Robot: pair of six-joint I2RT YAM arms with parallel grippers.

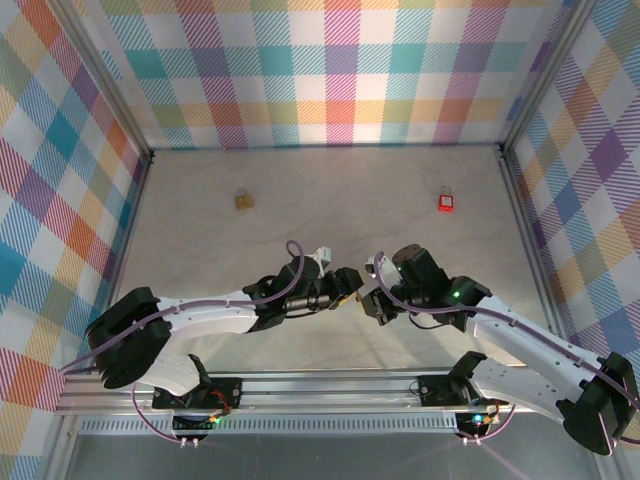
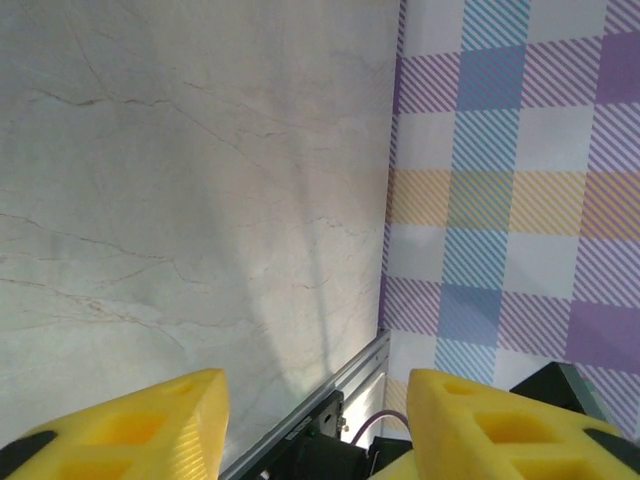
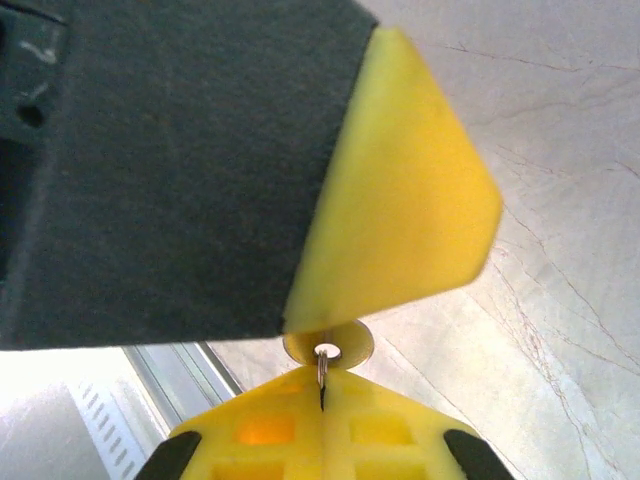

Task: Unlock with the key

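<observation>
The left padlock (image 1: 243, 200) lies upper left, the right padlock (image 1: 446, 201) upper right; at lower centre, the key (image 3: 328, 345) sits in the right gripper (image 1: 370, 302).

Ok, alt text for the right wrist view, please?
The right gripper is shut on a key, whose round brass head and ring poke out above its yellow fingertips. A big black-and-yellow finger of the other arm looms close above, over the marble table.
</observation>
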